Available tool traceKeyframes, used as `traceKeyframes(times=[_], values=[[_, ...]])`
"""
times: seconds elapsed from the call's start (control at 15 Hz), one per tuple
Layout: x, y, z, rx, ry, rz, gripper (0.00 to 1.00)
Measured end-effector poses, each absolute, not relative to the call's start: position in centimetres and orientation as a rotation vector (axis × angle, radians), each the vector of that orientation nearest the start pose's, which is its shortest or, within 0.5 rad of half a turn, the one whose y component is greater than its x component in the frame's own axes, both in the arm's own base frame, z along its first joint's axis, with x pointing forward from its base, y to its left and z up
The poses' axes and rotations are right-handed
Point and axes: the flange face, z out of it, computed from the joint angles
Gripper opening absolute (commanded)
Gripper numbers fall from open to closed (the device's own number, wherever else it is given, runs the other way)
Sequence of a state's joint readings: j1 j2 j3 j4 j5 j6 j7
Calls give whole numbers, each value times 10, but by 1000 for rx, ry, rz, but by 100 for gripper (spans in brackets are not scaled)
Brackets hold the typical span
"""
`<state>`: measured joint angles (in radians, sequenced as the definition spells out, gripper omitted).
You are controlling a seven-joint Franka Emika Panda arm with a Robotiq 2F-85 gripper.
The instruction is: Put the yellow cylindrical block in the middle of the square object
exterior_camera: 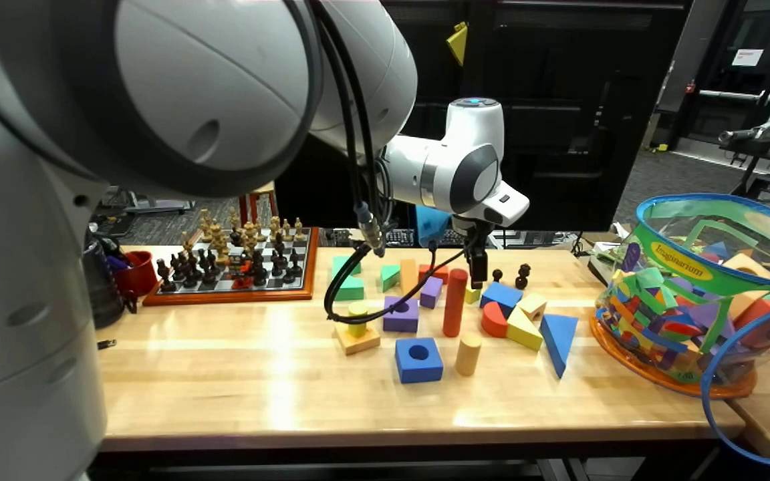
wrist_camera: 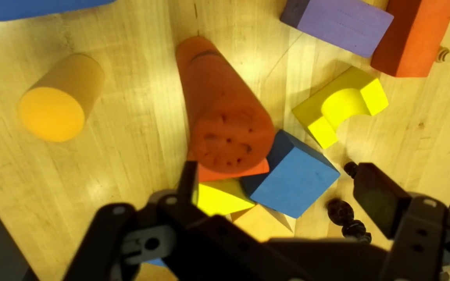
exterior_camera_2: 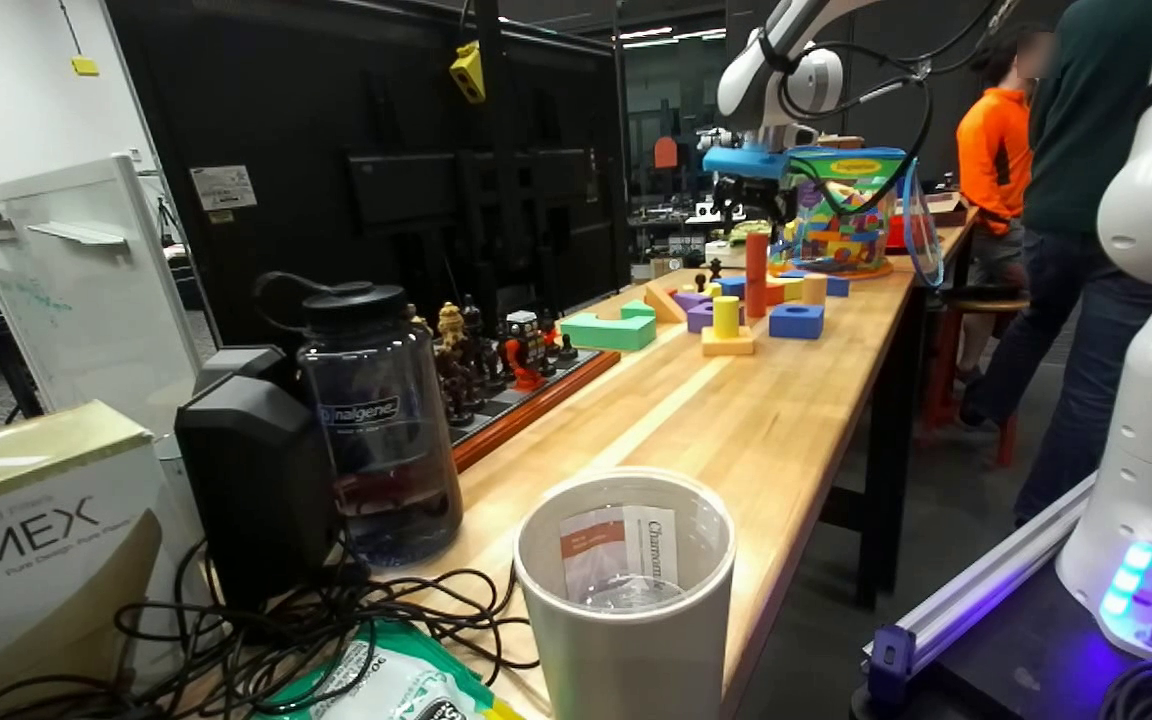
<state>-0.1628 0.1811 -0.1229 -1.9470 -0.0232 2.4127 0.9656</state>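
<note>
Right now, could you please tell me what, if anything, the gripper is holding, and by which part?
Nothing is held: the gripper is open above the table, its fingers apart.

In an exterior view, cabling (exterior_camera: 346, 267) partly hides the yellow cylinder (exterior_camera: 358, 309).

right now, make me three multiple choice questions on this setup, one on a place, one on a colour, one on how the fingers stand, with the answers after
1. Where is the yellow cylinder?
a) in the clear tub
b) on the square block
c) on the chessboard

2. What colour is the tallest upright cylinder?
a) red
b) green
c) purple

3. How do the fingers stand?
a) shut on the tallest upright cylinder
b) shut on nothing
c) spread apart

Answers: 1 b, since an exterior view shows it standing on top of that block; 2 a, since both exterior views show it red; 3 c, since the wrist view shows a wide gap between them.
</note>
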Motion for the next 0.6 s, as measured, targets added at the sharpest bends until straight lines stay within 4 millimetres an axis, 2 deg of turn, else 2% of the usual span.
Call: traceKeyframes(times=[0.33, 0.6], values=[[594, -178, 416, -2490, 1795, -401, 100], [591, -173, 414, -2505, 1800, -355, 100]])
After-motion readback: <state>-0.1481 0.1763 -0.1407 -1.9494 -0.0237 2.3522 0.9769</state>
